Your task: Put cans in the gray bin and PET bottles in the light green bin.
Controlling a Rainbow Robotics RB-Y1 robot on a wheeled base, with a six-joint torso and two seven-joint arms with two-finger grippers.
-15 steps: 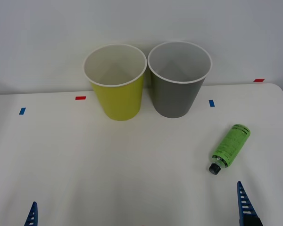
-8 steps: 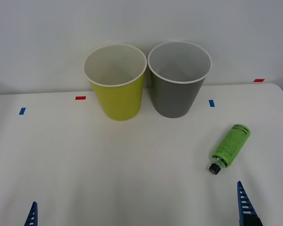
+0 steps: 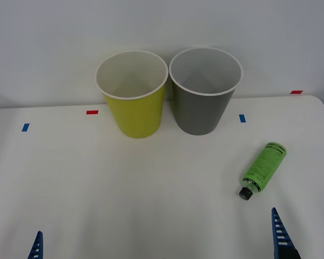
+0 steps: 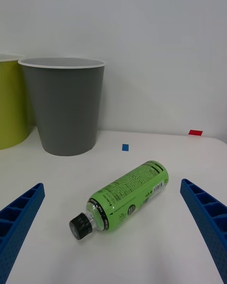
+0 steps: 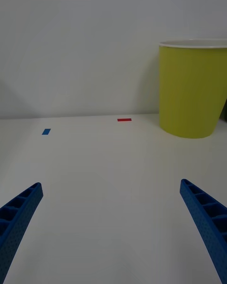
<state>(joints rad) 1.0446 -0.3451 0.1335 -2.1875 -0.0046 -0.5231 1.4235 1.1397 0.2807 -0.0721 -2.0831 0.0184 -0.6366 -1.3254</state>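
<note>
In the front view, the right gripper (image 3: 305, 226) is seen low at the near edge of the white table (image 3: 97, 183), its two blue ribbed fingers spread wide with nothing held between them; the bottle (image 3: 263, 168) lies on its side just beyond it, black cap pointed toward the near edge and base angled away to the right. Of the left gripper (image 3: 36, 245), a single blue fingertip is seen at the near left edge, well apart from everything. The light green bin (image 3: 135, 108) and the gray bin (image 3: 202, 105) stand upright side by side at the far edge against a plain white wall, rims nearly touching, the green one on the left. Small red and blue tape marks are stuck along the far part of the table. In the right wrist view, the right gripper (image 4: 113, 229) is held level with the table, fingers wide apart and empty, and the bottle (image 4: 124, 197) lies between and just ahead of them; dark print and a barcode are visible on its bright green label, but the writing cannot be read. The gray bin (image 4: 66, 109) stands behind it, with the green bin (image 4: 12, 104) at the edge. In the left wrist view, the left gripper (image 5: 113, 227) is likewise wide open and empty above bare table, the green bin (image 5: 193, 90) standing ahead near the wall
</note>
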